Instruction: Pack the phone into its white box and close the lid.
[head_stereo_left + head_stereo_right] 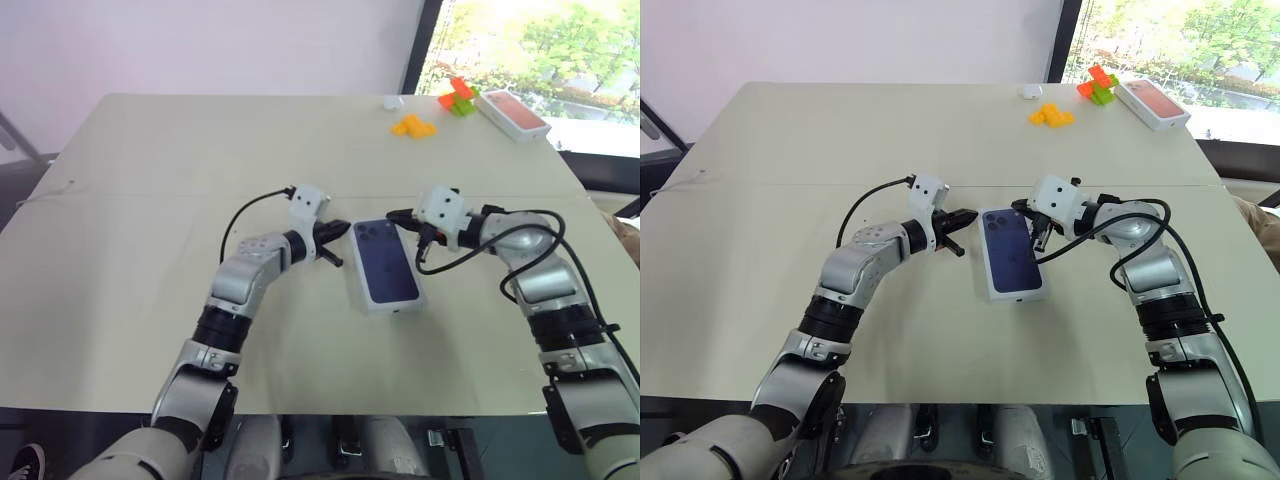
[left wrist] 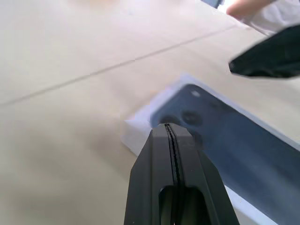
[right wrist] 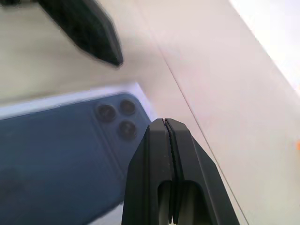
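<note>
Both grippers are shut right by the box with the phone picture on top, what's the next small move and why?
Probably press both shut grippers, left gripper and right gripper, down on the lid's far end to seat it: they flank that end, and whether it sits fully down cannot be told.

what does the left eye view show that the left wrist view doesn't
Left eye view alone: the whole table, the orange-red-topped box and orange and green blocks at its far edge, and both arms. Left wrist view alone: the left gripper's shut fingers close up, tip over the lid's camera corner. Both share the lid with its printed phone, the left gripper, and the right gripper on the lid's other side.
</note>
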`<state>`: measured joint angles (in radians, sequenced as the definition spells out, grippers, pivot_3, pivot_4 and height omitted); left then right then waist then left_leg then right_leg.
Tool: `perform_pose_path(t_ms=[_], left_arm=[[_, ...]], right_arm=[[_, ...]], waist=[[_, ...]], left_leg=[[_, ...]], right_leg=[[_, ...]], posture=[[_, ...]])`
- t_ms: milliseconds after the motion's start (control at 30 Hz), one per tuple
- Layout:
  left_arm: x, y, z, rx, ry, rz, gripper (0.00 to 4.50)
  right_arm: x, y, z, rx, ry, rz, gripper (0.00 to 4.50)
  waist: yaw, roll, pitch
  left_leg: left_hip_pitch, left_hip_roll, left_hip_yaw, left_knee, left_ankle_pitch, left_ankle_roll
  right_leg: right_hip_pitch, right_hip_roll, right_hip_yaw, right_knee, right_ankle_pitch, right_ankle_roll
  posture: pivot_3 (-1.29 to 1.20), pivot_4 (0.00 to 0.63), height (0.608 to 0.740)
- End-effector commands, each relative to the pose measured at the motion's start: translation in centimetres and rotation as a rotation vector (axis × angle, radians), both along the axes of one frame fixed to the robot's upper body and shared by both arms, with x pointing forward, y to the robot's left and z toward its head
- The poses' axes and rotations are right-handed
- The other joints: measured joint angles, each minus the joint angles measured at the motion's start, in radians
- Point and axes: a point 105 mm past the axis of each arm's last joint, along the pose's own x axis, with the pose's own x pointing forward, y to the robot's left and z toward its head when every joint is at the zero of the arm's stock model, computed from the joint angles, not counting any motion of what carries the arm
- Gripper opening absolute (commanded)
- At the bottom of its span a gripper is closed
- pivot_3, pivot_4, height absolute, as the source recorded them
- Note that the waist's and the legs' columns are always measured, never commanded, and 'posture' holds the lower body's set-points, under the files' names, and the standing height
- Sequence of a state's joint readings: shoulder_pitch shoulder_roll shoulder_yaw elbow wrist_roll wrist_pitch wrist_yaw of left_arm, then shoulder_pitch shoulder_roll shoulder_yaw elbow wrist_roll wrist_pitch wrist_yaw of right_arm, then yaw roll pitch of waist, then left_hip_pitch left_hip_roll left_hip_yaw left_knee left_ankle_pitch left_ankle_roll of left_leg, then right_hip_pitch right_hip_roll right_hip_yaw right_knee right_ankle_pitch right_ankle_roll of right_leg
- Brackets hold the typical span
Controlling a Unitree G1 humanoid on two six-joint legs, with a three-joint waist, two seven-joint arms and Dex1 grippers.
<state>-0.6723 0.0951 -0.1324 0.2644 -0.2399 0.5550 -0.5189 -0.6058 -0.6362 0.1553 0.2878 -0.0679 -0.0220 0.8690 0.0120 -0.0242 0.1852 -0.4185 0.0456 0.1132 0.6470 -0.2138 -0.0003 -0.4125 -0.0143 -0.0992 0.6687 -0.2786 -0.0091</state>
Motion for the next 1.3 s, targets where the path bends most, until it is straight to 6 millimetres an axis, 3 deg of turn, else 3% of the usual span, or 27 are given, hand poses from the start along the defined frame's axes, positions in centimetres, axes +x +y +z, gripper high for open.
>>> perform_pose_path(t_ms=[33,100,167,333,467,633,867,1000,1233,1300], left_arm=[[0.1,-0.4,-0.9,0.074,-0.006,-0.006,0.00],[0.0,-0.1,-2.6,0.160,0.022,0.002,0.00],[-0.1,0.0,-2.9,0.175,0.012,-0.002,0.00],[-0.6,-0.1,-1.0,0.099,-0.016,-0.032,0.00],[-1.9,-0.3,0.8,0.024,-0.039,-0.103,0.00],[-3.9,-0.8,3.0,-0.115,-0.010,-0.218,0.00],[-6.8,-2.3,-1.1,0.043,0.081,-0.362,0.00],[-7.1,-1.5,-4.5,0.244,0.074,-0.357,0.00],[-7.3,-1.5,-1.5,0.085,0.049,-0.380,0.00],[-7.5,-1.4,-1.7,0.105,0.032,-0.389,0.00]], right_arm=[[0.4,-0.3,-1.4,-0.124,-0.035,-0.018,0.02],[0.6,-0.9,-2.4,-0.181,-0.031,-0.048,0.02],[0.6,-0.8,-2.3,-0.165,-0.022,-0.048,0.02],[-0.4,0.0,0.0,0.017,0.006,-0.001,0.02],[-2.9,0.3,1.2,0.156,0.110,0.111,0.02],[-5.5,-0.5,0.7,0.152,0.246,0.164,0.02],[-7.3,-1.9,-2.8,-0.025,0.362,0.174,0.02],[-7.4,-2.9,-3.9,-0.141,0.333,0.171,0.02],[-7.5,-0.1,0.5,0.168,0.359,0.228,0.02],[-7.6,-0.2,-0.2,0.117,0.364,0.223,0.02]], waist=[[0.000,0.000,0.000],[-0.001,0.000,0.000],[-0.001,0.000,0.000],[0.000,0.000,0.000],[0.000,0.000,0.000],[0.001,0.000,0.000],[-0.001,0.000,0.000],[0.002,0.001,-0.001],[0.001,0.001,-0.001],[0.001,0.001,-0.001]], left_leg=[[0.000,0.000,0.000,0.000,0.001,-0.001],[0.000,0.000,0.000,0.000,0.002,-0.003],[0.001,0.000,0.000,0.000,0.002,-0.004],[0.002,0.000,0.000,-0.001,0.002,-0.004],[0.001,0.000,0.000,-0.001,0.002,-0.004],[0.002,0.001,0.000,-0.001,-0.001,0.001],[0.002,0.000,-0.001,-0.001,-0.001,0.002],[0.004,0.001,-0.001,-0.001,-0.002,0.002],[0.008,0.001,-0.001,-0.002,-0.003,0.004],[0.007,0.001,-0.001,-0.003,-0.003,0.004]], right_leg=[[0.000,0.000,0.000,0.000,0.000,0.000],[0.000,0.000,0.000,0.000,0.000,0.000],[0.000,0.000,0.000,0.000,0.000,0.001],[0.002,0.000,0.000,0.000,0.000,0.000],[0.001,0.000,0.000,0.000,0.000,0.000],[0.001,0.000,0.000,0.000,0.000,0.000],[0.001,0.000,0.000,0.000,-0.002,0.003],[0.004,0.001,0.000,-0.001,-0.003,0.004],[0.008,0.000,0.000,-0.004,-0.003,0.004],[0.007,0.000,0.000,-0.004,-0.003,0.004]], posture=[[0.00,0.150,0.737],[0.00,0.150,0.737],[0.00,0.150,0.737],[0.00,0.150,0.737],[0.00,0.150,0.737],[0.00,0.150,0.737],[0.00,0.150,0.737],[0.00,0.150,0.737],[0.00,0.150,0.737],[0.00,0.150,0.737]])
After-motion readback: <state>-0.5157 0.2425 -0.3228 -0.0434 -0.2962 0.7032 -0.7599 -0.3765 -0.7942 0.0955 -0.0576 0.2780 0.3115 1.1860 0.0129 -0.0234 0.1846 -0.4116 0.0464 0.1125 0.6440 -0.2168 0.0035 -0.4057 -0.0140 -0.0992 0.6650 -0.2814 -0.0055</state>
